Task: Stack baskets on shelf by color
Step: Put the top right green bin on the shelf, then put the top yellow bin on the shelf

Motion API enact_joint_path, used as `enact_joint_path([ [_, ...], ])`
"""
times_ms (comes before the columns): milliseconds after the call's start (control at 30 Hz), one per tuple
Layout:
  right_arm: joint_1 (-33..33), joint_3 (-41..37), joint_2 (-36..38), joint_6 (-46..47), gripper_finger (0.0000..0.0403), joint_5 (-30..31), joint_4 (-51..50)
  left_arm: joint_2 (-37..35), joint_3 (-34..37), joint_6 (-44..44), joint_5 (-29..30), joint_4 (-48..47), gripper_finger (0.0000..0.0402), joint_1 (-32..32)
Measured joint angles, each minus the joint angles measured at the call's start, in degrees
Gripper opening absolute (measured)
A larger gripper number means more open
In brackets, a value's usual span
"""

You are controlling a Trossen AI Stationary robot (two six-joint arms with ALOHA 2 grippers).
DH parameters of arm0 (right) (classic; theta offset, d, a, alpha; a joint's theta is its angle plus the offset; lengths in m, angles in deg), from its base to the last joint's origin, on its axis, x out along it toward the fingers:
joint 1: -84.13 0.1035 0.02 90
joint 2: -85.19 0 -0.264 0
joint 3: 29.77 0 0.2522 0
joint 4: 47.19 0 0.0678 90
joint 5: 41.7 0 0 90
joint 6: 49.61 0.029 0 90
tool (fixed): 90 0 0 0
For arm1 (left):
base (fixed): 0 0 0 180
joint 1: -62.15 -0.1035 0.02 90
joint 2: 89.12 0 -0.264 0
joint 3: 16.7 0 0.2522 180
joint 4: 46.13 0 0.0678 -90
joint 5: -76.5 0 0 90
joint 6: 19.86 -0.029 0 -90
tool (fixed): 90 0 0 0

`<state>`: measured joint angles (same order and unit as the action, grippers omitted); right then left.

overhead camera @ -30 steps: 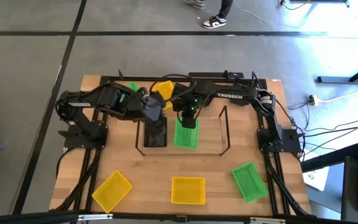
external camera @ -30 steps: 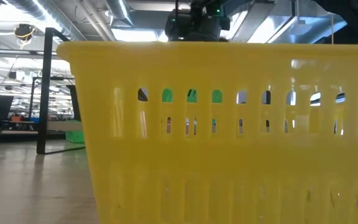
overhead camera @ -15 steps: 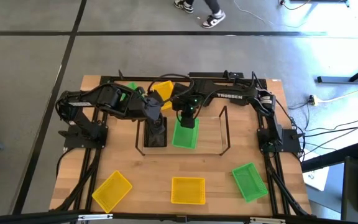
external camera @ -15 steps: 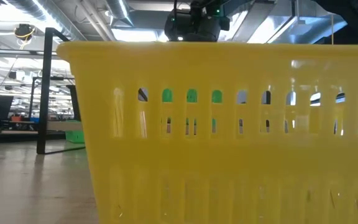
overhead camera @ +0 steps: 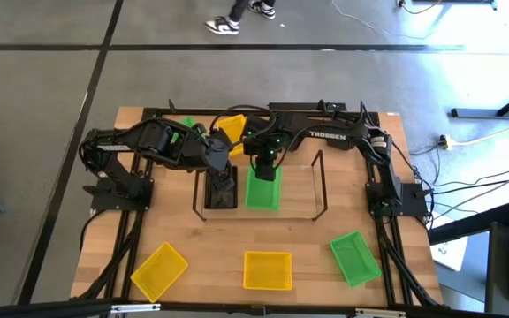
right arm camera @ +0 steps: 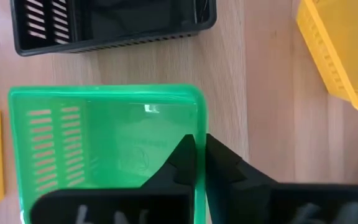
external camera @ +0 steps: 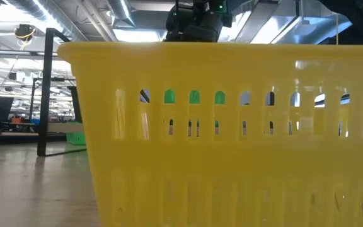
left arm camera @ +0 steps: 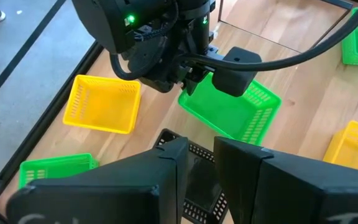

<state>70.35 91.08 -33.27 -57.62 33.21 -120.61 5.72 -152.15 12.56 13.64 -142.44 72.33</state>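
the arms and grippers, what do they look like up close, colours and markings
Both arms are black, built from chunky rounded joint housings. The right arm carries white TROSSEN lettering on its long link, and black cables loop along both arms. A small green light glows on the right arm's wrist housing. The right gripper and left gripper each end in two flat, dark, blocky fingers.

Light wooden table point(overhead camera: 307, 265) inside a black metal frame point(overhead camera: 394, 256); toward the near edge, a yellow basket point(overhead camera: 158, 270) at the left, a second yellow basket point(overhead camera: 267, 270) in the middle, a green basket point(overhead camera: 355, 258) at the right; farther back, a wire shelf point(overhead camera: 320, 190) with a wood base, a black basket point(overhead camera: 222, 191) and a green one point(overhead camera: 263, 191) side by side on it; behind the shelf, another yellow basket point(overhead camera: 231, 128) and another green basket point(overhead camera: 186, 126) on the tabletop.
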Motion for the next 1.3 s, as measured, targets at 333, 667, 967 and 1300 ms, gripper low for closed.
enact_joint_path([
  [333,0.09,0.0,0.02,-1.27,0.0096,-0.02,1.02,0.0,0.0,0.04,0.0,-0.02,0.0069,0.39],
  [667,-0.15,0.0,5.31,-1.95,0.0108,0.01,-0.06,0.0,0.0,5.04,0.03,-3.95,0.0069,-0.1],
  [967,-0.24,0.11,18.06,-4.63,0.0108,1.05,-0.25,0.0,0.17,9.03,1.35,-7.32,0.0069,-7.58],
  [1300,-0.35,0.11,30.9,-7.74,0.0108,6.25,-1.04,1.17,0.26,13.79,-6.26,-2.81,0.0069,-25.24],
])
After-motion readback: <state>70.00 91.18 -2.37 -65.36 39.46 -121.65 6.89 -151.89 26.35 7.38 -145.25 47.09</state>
